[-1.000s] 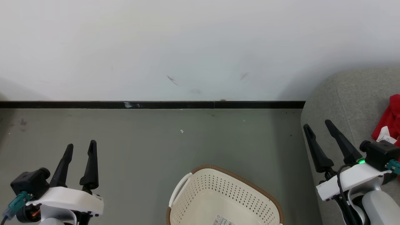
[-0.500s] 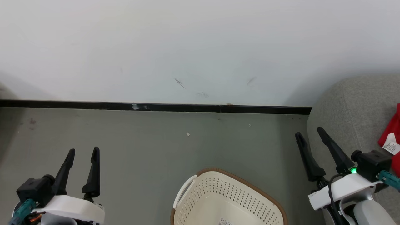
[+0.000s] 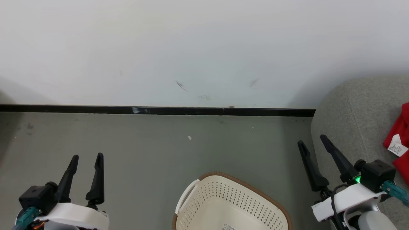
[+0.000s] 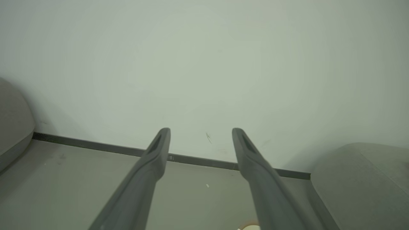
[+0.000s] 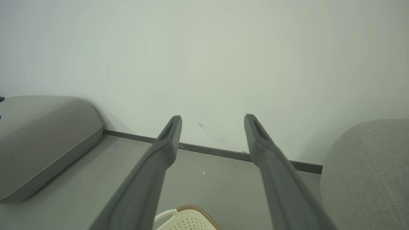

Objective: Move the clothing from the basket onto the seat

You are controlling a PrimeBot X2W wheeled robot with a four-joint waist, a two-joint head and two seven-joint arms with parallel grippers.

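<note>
My left pincer [image 3: 88,156], left of the basket [image 3: 255,189], and my right pincer [image 3: 311,140], right of it at the seat's [image 3: 351,108] edge, both gape empty. What I see of the basket is bare. A red cloth [image 3: 401,132] lies farther right on the seat; swinging my right arm basketward would take it away from the cloth.

Basket [image 3: 236,199] stands on floor [image 3: 159,153], bottom centre; red garment [image 3: 401,134] lies on seat [image 3: 354,108]; left gripper [image 3: 88,155] and right gripper [image 3: 311,139] spread, empty.

White wrist shells [image 3: 76,215], black tapered fingers [image 3: 98,179]
</note>
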